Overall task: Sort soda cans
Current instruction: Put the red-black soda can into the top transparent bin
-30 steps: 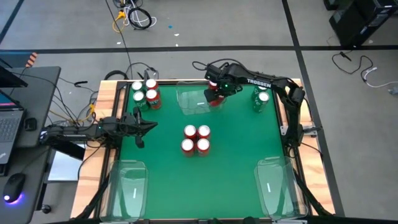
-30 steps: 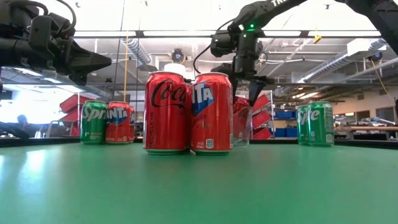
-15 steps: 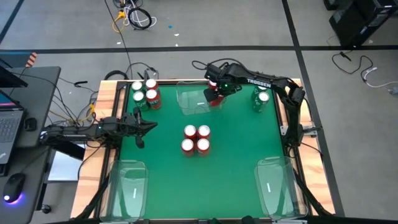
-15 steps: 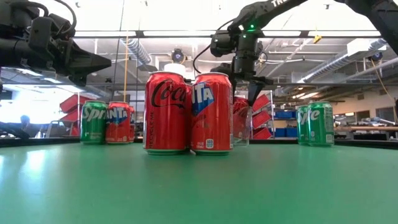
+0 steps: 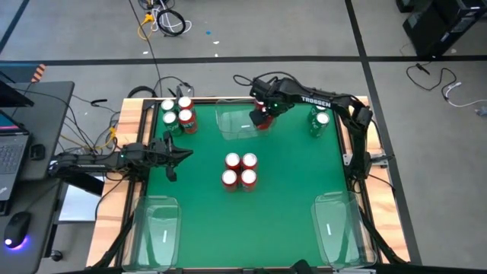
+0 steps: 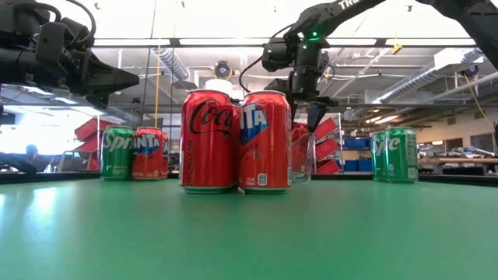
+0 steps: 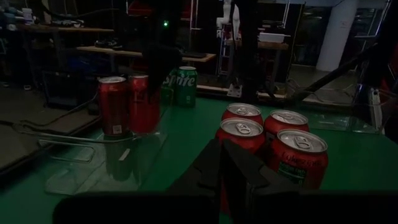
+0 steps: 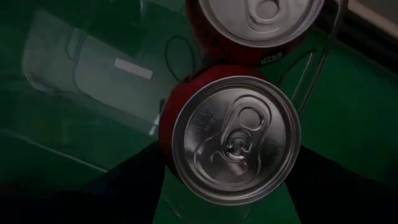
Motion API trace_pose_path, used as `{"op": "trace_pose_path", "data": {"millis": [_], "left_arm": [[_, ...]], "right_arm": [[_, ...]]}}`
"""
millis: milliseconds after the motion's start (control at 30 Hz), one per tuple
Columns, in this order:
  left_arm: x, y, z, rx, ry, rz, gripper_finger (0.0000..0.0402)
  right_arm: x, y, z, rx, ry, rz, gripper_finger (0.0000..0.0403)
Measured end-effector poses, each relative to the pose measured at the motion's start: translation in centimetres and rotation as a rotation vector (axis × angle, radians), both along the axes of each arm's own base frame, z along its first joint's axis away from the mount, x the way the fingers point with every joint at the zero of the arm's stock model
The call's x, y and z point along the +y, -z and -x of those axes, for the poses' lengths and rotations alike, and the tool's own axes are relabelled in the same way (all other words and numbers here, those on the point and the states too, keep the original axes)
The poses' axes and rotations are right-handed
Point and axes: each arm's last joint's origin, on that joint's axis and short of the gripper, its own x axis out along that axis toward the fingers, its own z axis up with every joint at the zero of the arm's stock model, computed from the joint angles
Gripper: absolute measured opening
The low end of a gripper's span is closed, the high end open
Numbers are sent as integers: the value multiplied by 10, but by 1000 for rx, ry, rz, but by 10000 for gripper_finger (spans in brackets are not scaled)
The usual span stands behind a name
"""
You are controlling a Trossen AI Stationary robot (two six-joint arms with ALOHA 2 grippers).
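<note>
Two red soda cans (image 5: 262,120) stand upright in the right end of a clear tray (image 5: 232,123) at the table's far edge, also seen in the left wrist view (image 7: 127,104). My right gripper (image 5: 263,113) hangs over them, pointing down and open. Its fingers stand on either side of the nearer can's silver top (image 8: 236,140) without touching it. Four red cans (image 5: 240,170) stand in a block at the table's middle. My left gripper (image 5: 185,154) waits shut and level at the left edge, holding nothing.
Two green and two red cans (image 5: 176,113) stand at the far left corner, and two green cans (image 5: 319,119) at the far right. Clear trays lie at the near left (image 5: 161,224) and near right (image 5: 335,224). Green tabletop lies bare between the groups.
My right gripper has rolled a little about its own pointing line while staying above the red cans in the far tray. The cans have not moved.
</note>
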Motion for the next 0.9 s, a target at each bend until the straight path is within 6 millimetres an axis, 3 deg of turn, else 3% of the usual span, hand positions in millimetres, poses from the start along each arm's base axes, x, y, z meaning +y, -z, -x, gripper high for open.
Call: {"op": "trace_pose_path", "data": {"millis": [400, 633, 900], "left_arm": [[0, 0, 0, 0, 1, 1, 19], [0, 0, 0, 1, 2, 3, 19], [0, 0, 0, 3, 2, 7, 19]], "right_arm": [[10, -26, -12, 2, -271, 88, 287], [22, -26, -18, 69, -454, 149, 286], [26, -19, -18, 82, -471, 138, 287]]}}
